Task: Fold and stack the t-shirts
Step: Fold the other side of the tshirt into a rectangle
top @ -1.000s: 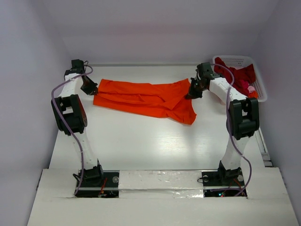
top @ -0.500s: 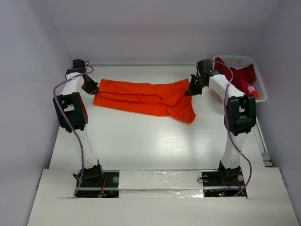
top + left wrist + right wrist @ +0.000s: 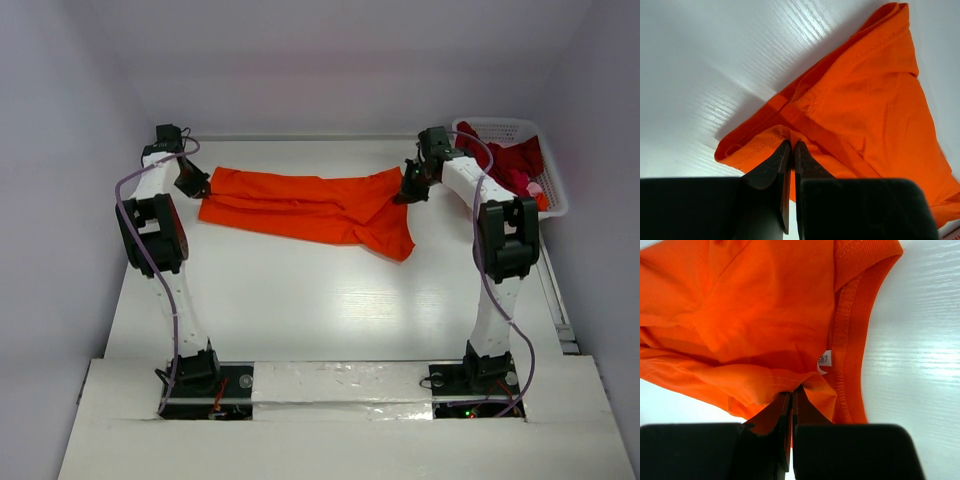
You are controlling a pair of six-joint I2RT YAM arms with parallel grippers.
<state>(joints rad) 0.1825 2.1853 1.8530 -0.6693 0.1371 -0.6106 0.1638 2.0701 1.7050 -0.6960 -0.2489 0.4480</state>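
Right gripper point(image 3: 791, 390) farther back now, it and left gripper point(image 3: 791, 144) tight on orange t-shirt point(image 3: 310, 208) edges

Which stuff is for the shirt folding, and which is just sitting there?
For the job: orange t-shirt, left gripper and right gripper pinching it, dark red and pink t-shirts.
Just sitting there: white basket holding those, table.

White lattice basket point(image 3: 497, 123), standing at the far right corner of the pale, wood-grained bench point(image 3: 320, 300).
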